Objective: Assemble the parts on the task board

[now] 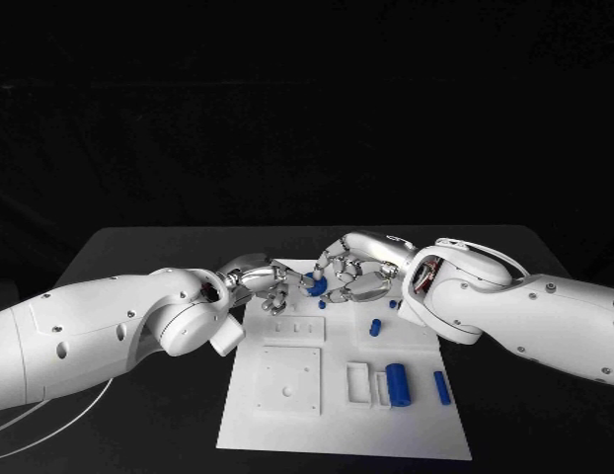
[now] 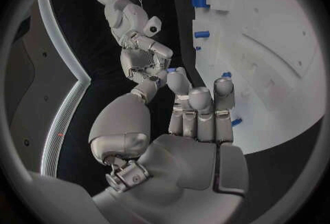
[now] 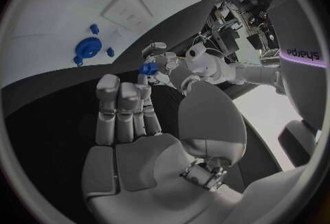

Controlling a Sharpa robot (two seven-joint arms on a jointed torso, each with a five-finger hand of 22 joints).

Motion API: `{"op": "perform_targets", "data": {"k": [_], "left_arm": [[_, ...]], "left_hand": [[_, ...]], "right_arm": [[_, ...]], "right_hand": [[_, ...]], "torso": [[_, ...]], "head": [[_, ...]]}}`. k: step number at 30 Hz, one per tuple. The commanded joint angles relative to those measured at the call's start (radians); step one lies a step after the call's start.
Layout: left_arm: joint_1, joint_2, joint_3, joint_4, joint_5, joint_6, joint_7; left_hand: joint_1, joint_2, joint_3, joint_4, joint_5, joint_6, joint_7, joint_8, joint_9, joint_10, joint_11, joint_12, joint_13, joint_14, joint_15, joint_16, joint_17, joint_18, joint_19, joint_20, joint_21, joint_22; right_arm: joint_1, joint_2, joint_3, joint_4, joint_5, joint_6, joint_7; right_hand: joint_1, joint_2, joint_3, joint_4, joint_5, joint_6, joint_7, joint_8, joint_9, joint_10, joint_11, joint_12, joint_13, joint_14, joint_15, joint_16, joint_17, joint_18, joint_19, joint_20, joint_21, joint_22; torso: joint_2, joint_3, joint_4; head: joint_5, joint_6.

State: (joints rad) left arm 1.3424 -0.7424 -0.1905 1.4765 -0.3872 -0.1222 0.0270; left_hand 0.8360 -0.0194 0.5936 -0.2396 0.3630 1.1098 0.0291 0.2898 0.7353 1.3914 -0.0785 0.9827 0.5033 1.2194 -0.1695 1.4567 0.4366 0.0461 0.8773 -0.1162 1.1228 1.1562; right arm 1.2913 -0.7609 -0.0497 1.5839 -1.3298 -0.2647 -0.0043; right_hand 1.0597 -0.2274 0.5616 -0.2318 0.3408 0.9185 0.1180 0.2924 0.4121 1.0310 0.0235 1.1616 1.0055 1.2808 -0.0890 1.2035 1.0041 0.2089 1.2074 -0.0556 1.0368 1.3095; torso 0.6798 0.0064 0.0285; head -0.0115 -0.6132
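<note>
Over the far edge of the task board (image 1: pixel 393 434), both hands meet at a small blue part (image 1: pixel 314 284): the left hand pinches it in its fingers, whether the right hand also grips it cannot be told, and several blue pegs (image 1: pixel 397 383) lie loose, so much assembly seems left.

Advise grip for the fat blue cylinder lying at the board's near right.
Take the fat blue cylinder at mid-length, fingers coming from above, closing across its round sides. It lies flat, long axis near-to-far; a white block sits close beside it.
</note>
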Motion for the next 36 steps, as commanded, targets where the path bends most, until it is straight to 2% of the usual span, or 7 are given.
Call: {"op": "perform_targets", "data": {"k": [1,25,36], "left_arm": [[0.002,0.002,0.002,0.005,0.011,0.023,0.019],[0.002,0.002,0.001,0.009,0.010,0.030,0.023],[0.002,0.001,0.001,0.005,0.008,0.010,0.020]], "left_hand": [[0.059,0.064,0.020,-0.018,0.004,-0.002,0.003,0.002,0.001,-0.006,-0.001,-0.003,-0.002,-0.010,-0.014,-0.003,-0.001,-0.004,-0.008,-0.147,-0.002,-0.001],[0.061,0.062,0.020,-0.018,0.007,-0.002,0.003,0.003,0.002,-0.006,-0.002,-0.002,-0.002,-0.011,-0.014,-0.002,-0.001,-0.004,-0.009,-0.147,-0.001,-0.001],[0.062,0.062,0.020,-0.018,0.007,-0.002,0.003,0.003,0.003,-0.007,-0.002,-0.001,-0.002,-0.011,-0.014,-0.002,-0.001,-0.004,-0.010,-0.147,-0.001,-0.002]], "right_arm": [[-0.002,0.003,-0.001,0.000,-0.005,0.012,0.009],[-0.005,0.014,-0.006,-0.014,-0.005,0.032,0.008],[-0.006,0.010,-0.007,-0.010,-0.007,0.046,0.011]], "right_hand": [[-0.012,0.003,-0.007,0.002,0.000,-0.027,0.023,-0.003,-0.001,-0.006,0.004,0.004,-0.001,0.000,0.006,-0.006,0.001,0.053,-0.005,-0.004,-0.004,0.014],[-0.013,0.011,-0.002,0.010,-0.006,-0.019,0.021,0.001,0.001,-0.006,0.002,0.005,-0.002,0.000,0.005,-0.006,0.002,0.053,-0.005,-0.005,-0.005,0.014],[-0.018,0.022,0.000,0.015,-0.012,0.012,0.010,0.018,0.008,-0.004,-0.008,0.008,-0.004,0.001,-0.004,-0.005,0.002,0.053,-0.005,-0.005,-0.004,0.015]], "torso": [[0.000,0.0002,-0.0004],[0.000,0.0006,-0.0008],[0.000,0.0004,-0.0007]], "head": [[0.000,-0.001],[0.001,-0.004],[0.002,-0.005]]}}
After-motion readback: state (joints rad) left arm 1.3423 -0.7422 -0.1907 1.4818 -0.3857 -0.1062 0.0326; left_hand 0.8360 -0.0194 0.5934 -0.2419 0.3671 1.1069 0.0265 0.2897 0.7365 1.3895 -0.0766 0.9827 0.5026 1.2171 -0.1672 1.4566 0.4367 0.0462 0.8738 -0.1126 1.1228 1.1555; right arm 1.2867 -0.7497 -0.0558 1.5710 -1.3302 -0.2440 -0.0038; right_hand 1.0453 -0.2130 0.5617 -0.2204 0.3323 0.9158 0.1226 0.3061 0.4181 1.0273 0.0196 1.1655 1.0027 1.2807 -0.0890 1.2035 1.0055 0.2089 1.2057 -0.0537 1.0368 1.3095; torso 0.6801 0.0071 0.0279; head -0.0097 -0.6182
